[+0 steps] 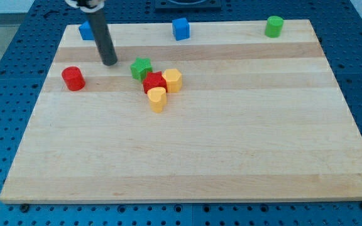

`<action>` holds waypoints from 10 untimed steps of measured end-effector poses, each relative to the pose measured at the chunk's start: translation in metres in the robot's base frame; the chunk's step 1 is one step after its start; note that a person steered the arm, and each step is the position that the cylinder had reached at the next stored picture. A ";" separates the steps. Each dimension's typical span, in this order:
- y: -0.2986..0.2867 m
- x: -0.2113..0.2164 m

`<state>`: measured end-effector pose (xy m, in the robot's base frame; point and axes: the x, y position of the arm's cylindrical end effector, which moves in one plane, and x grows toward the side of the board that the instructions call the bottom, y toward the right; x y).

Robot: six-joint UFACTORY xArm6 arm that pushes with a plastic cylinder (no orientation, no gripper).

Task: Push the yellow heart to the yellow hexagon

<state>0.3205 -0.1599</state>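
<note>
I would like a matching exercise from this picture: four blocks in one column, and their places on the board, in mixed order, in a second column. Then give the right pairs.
Column one:
1. green cylinder
2. red cylinder
3. yellow heart
4. yellow hexagon

Column two:
A. at the view's left, apart from the cluster
B. lowest block of the middle cluster
C. near the view's top right corner
D. right side of the cluster, beside the red block

Pairs: 1-C, 2-A, 3-B, 4-D.

My tip is left of the cluster, touching no block.
</note>
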 end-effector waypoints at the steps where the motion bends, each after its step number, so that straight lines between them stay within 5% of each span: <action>1: 0.021 0.000; 4: 0.016 0.000; 7: -0.027 0.090; 8: -0.008 0.127; 10: 0.100 0.129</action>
<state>0.4491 -0.0597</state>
